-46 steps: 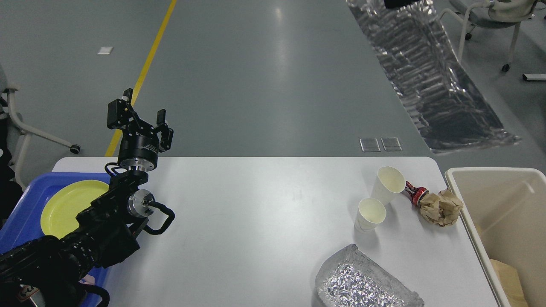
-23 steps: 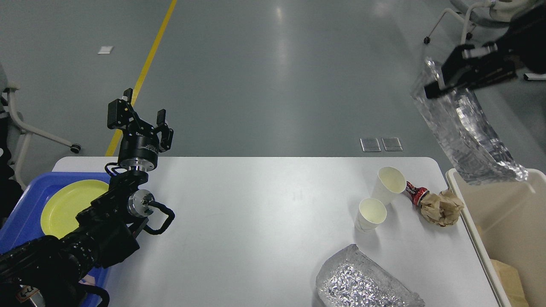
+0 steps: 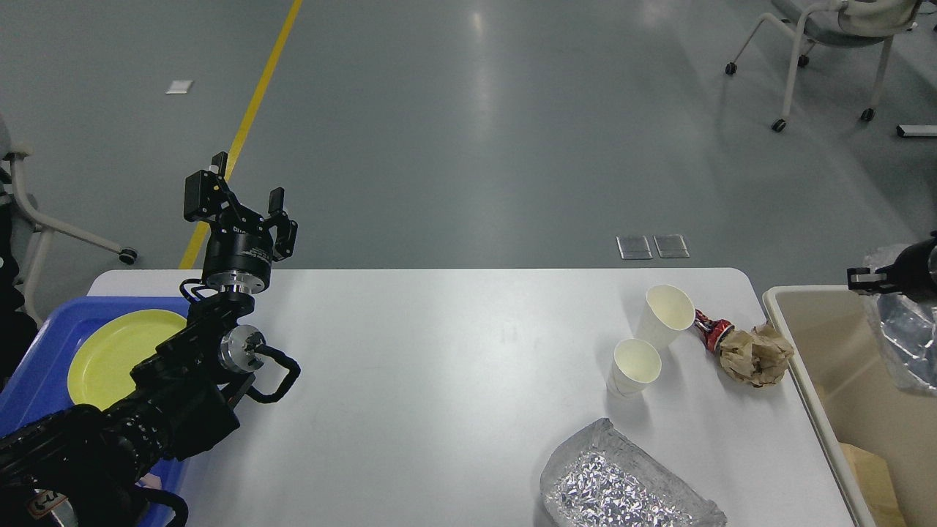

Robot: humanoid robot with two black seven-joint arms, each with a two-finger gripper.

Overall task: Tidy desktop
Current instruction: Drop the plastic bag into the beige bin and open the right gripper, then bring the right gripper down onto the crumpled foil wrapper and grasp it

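The white desktop (image 3: 439,366) carries two white paper cups: both upright (image 3: 635,366), one just behind the other. To their right lie a red crushed can (image 3: 710,329) and a crumpled brown paper ball (image 3: 758,355). A crinkled silver foil container (image 3: 622,487) sits at the front edge. My left gripper (image 3: 240,207) stands open and empty above the desk's far left corner. At the right edge my right gripper (image 3: 867,280) is shut on a silvery plastic bag (image 3: 904,344), which hangs over the beige bin (image 3: 798,351).
A blue tray (image 3: 36,366) with a yellow plate (image 3: 110,351) sits at the desk's left end, partly under my left arm. The bin holds some brown cardboard (image 3: 867,476). Wheeled chairs stand on the floor at far right (image 3: 827,44) and far left (image 3: 44,219).
My right gripper has carried the silvery bag down from high at the upper right to just over the bin. The left arm and the things on the desk have not moved.
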